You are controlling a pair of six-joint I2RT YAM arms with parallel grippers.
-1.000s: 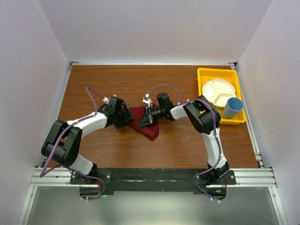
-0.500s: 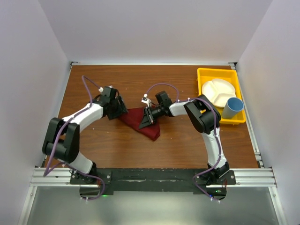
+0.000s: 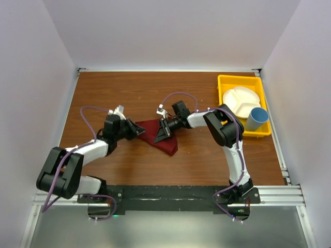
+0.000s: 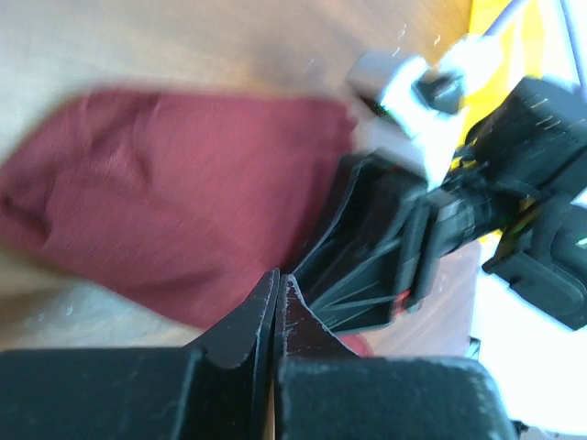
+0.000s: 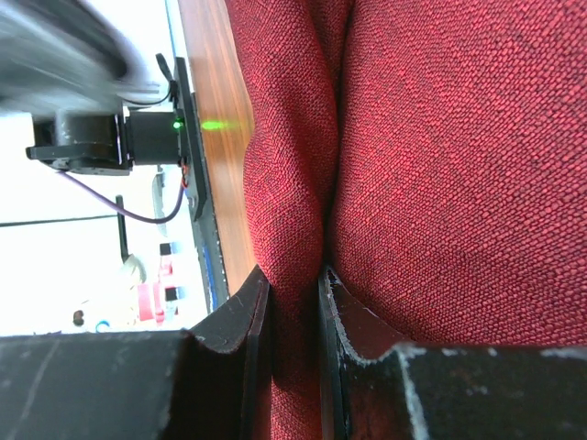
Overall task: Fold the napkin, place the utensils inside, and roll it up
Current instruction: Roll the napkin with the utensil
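Note:
The dark red napkin (image 3: 164,144) lies crumpled at the middle of the wooden table. My right gripper (image 3: 159,135) reaches in from the right and is shut on a raised fold of the napkin (image 5: 440,137), with cloth pinched between its fingers (image 5: 249,312). My left gripper (image 3: 138,128) sits at the napkin's left corner. Its jaws (image 4: 277,275) are pressed together and show nothing between them, and the napkin (image 4: 183,183) spreads just beyond their tips. The right gripper's black fingers (image 4: 385,247) also show in the left wrist view. The utensils are out of view.
A yellow tray (image 3: 226,82) stands at the back right, holding a white divided plate (image 3: 240,102) and a blue cup (image 3: 256,119). White walls enclose the table on the left, back and right.
My left gripper has gone from open to shut, and its arm has risen and swung left. The napkin's left corner now reaches further left. The right gripper has held still.

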